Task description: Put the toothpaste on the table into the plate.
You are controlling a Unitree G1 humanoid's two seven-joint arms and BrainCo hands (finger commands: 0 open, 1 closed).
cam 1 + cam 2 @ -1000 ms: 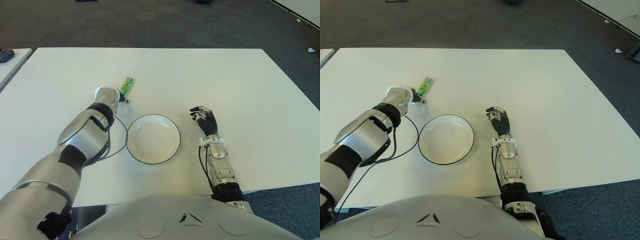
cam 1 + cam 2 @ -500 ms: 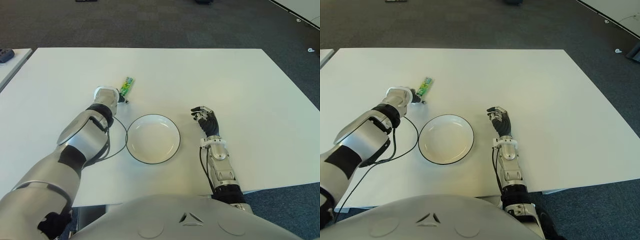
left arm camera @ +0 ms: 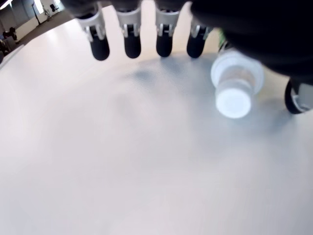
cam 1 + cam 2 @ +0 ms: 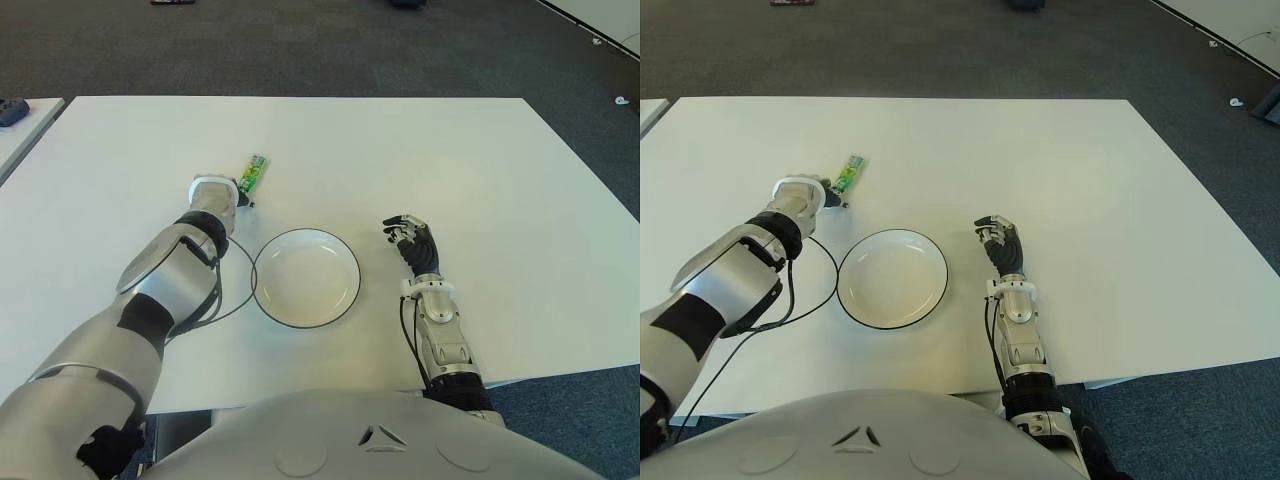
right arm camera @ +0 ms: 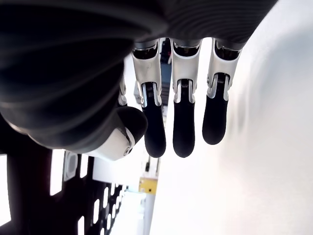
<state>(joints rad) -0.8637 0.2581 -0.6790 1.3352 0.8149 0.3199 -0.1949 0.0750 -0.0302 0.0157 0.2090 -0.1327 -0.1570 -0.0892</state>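
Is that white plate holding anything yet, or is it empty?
Empty. The plate shows only its bare white inside. The toothpaste lies flat on the table beyond it, with the left robot hand right beside its cap end.

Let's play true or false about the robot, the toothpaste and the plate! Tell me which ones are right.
1. The toothpaste is in the plate. False: it lies on the table, beyond the plate.
2. The plate has nothing in it. True.
3. The left hand is right by the toothpaste's cap end. True.
4. The left hand has lifted the toothpaste. False: its fingers are open above the table and the tube lies flat.
5. The right hand holds the plate. False: it holds nothing and shows to the right of the plate.
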